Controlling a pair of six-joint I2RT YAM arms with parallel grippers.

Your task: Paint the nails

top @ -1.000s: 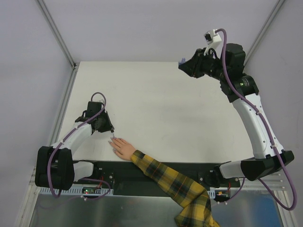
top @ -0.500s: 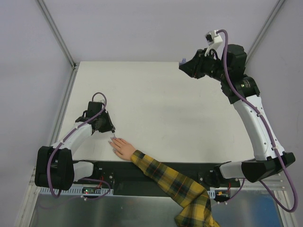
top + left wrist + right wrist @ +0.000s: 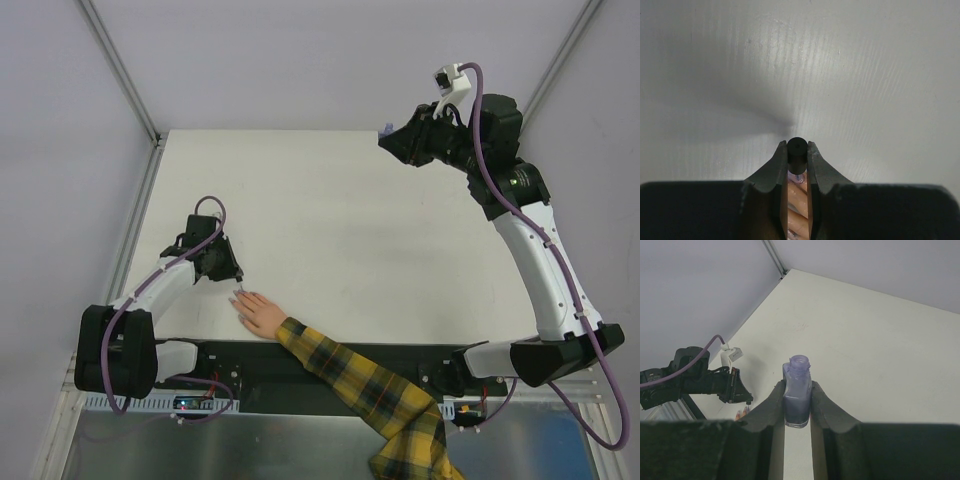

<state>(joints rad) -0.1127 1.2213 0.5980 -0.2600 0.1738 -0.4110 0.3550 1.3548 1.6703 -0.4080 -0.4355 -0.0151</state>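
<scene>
On the white table (image 3: 350,230), between grey walls (image 3: 300,60), the left gripper (image 3: 797,145) pinches a black cap (image 3: 797,153) beside the nails (image 3: 241,303). Well away from them, the right gripper (image 3: 797,386) clasps an open purple bottle (image 3: 796,402).

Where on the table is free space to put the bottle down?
The middle, far side and right of the table are bare, from the left gripper across to the right arm. Crowded only front left, around that gripper and the hand.
</scene>
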